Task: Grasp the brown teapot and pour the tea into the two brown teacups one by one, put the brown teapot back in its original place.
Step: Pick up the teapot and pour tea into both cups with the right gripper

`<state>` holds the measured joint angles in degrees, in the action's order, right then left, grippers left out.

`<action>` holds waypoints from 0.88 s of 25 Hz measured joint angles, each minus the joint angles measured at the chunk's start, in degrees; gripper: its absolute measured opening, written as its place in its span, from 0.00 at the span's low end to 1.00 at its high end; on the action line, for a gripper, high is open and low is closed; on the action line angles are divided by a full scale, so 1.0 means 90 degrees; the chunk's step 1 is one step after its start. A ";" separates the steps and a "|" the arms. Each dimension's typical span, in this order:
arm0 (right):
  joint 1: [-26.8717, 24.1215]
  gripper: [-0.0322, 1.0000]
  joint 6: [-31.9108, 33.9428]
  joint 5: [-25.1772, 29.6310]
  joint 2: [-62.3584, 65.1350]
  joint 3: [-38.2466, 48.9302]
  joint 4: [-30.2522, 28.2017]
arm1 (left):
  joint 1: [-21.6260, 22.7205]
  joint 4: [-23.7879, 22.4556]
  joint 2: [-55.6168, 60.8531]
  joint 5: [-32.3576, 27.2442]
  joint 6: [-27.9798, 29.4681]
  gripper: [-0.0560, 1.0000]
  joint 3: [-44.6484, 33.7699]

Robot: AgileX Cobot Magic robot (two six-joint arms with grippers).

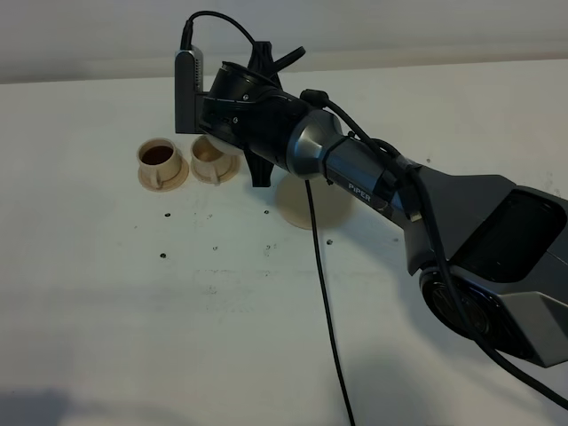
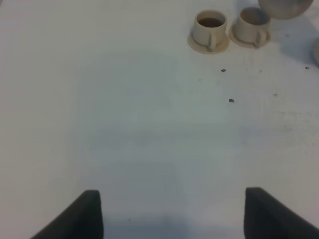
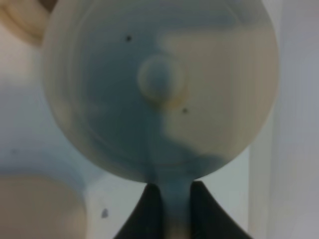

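Observation:
Two tan teacups stand on small saucers at the far left. The left cup (image 1: 158,156) (image 2: 210,27) holds dark tea. The right cup (image 1: 210,157) (image 2: 252,25) looks pale inside. My right gripper (image 1: 235,115) (image 3: 172,211) is shut on the loop handle of the brown teapot (image 3: 160,79), held in the air beside the right cup. In the high view my wrist hides the pot; its edge shows in the left wrist view (image 2: 285,7). The wide saucer (image 1: 302,209) lies bare, partly under my right arm. My left gripper (image 2: 174,219) is open and empty over bare table.
The white table (image 1: 177,311) carries a few small dark specks (image 1: 163,255) in front of the cups. A black cable (image 1: 324,302) hangs from my right arm across the middle. The right arm's base (image 1: 497,266) fills the lower right.

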<state>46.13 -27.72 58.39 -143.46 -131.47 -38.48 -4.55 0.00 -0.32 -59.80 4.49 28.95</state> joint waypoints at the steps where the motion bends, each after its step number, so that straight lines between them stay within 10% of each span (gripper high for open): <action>1: -0.0006 0.15 0.0000 0.0000 0.0000 0.0000 0.0000 | 0.0000 0.0000 0.0000 0.0000 0.0000 0.61 0.0000; 22: -0.0013 0.15 -0.0771 0.0046 -0.0241 0.0000 -0.0995 | 0.0000 0.0000 0.0000 0.0000 0.0000 0.61 0.0000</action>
<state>46.02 -34.66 58.80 -145.62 -131.47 -47.44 -4.55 0.00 -0.32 -59.80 4.49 28.95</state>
